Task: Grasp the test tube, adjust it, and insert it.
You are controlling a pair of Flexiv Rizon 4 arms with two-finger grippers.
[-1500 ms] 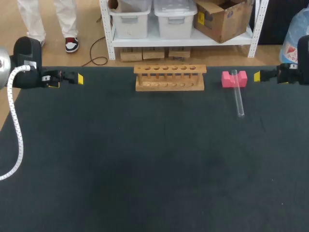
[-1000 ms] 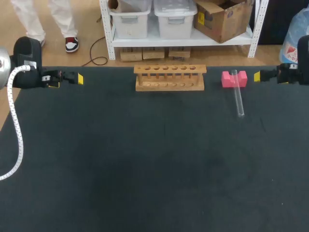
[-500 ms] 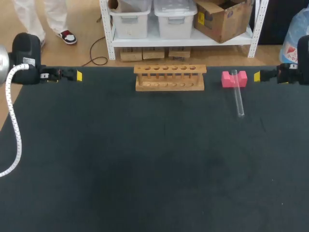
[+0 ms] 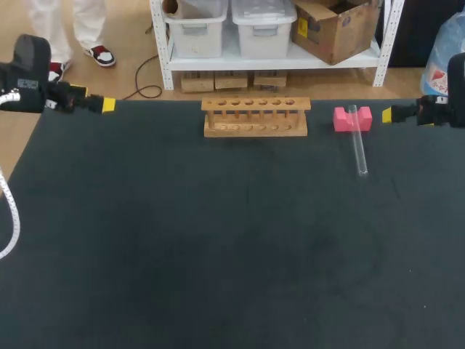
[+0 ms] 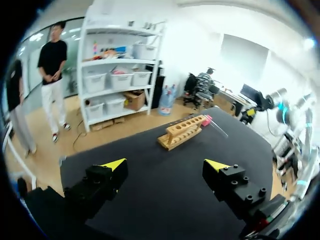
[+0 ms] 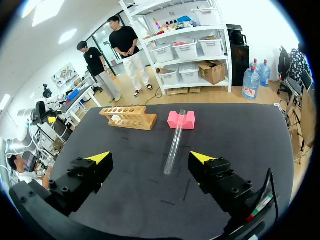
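Your right gripper stands wide and empty; your left gripper likewise. Ahead, the clear glass test tube lies with its far end resting on the pink notched block, near the wooden six-hole rack. Judged light, rigid, slippery, brittle: take it mid-body, gently.

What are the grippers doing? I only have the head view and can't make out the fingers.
Observer: In the right wrist view the right gripper is open, fingers wide apart, touching nothing.
Operator: And the other one?
Observer: In its wrist view the left gripper is open and holds nothing. The rack is well ahead of it.
Operator: Is the tube flat on the table?
Observer: No. The test tube is tilted: its open end is propped in a notch of the pink block, and the other end is down on the table.
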